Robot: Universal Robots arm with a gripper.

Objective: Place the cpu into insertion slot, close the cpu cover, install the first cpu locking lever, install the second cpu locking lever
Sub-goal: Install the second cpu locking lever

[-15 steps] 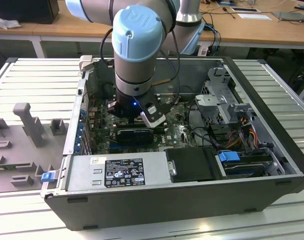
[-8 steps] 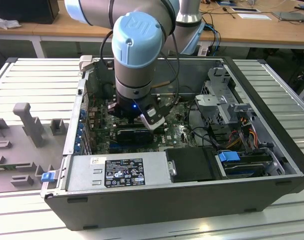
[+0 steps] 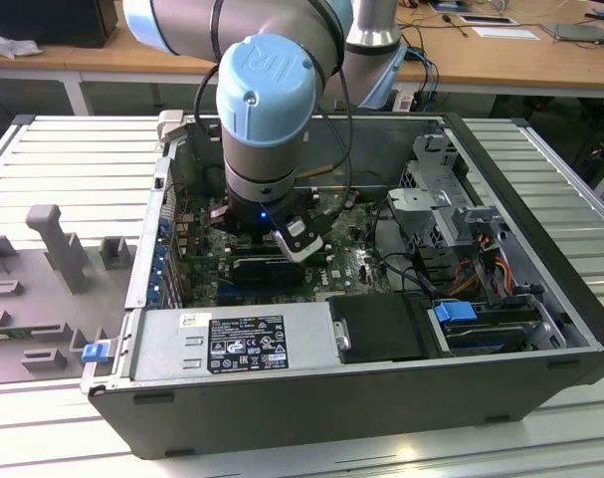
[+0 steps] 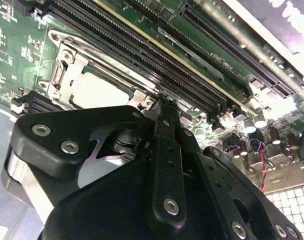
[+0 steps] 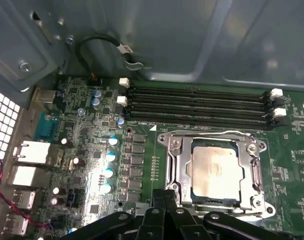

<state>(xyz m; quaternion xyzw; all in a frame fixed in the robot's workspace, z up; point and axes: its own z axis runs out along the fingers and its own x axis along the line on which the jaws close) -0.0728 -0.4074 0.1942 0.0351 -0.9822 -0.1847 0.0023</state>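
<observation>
Even overhead room light falls on the counter [image 3: 43, 149], while the computer case [image 3: 381, 388] interior sits in shade. In the second wrist view, glare whitens the motherboard [image 4: 141, 20] edge; the near black jaws are sharp.

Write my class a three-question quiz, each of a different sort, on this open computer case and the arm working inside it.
1. True or false: the cpu lies in the slot with the cover closed over it.
2. Which does the gripper hang nearest? A) the slot B) the memory slots C) the power supply
3. Fill in: the motherboard is coloured ____.

Key: 1 true; 2 A; 3 green.
</observation>
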